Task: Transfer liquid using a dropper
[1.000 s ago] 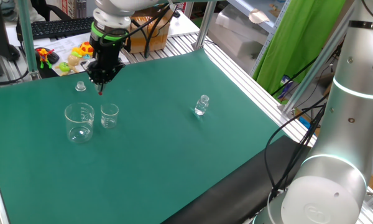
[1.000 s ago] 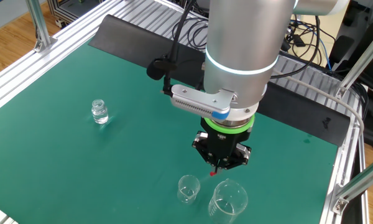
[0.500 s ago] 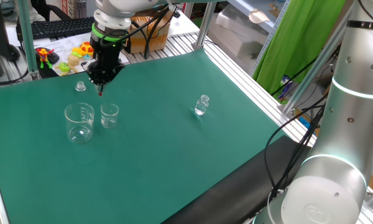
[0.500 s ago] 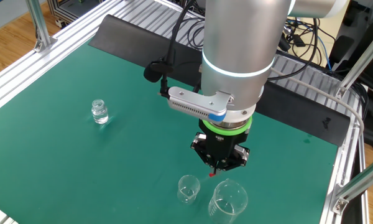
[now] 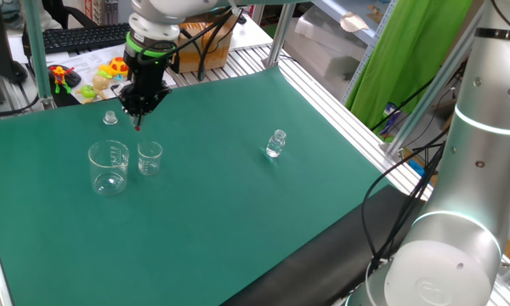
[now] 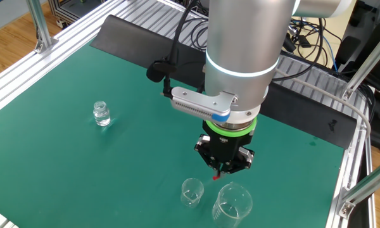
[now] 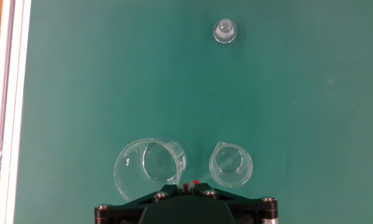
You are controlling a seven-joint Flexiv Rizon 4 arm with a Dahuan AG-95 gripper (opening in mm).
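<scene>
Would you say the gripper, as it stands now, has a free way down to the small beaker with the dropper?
Probably yes. The gripper hangs above the green mat, shut on the dropper, with the small beaker and large beaker open-topped just beside it. Nothing stands between them.

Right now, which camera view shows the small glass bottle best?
The other fixed view shows the small glass bottle best: it stands upright and alone on the green mat, large enough to show its neck. One fixed view shows it smaller, far from the beakers. The hand view does not show it.
</scene>
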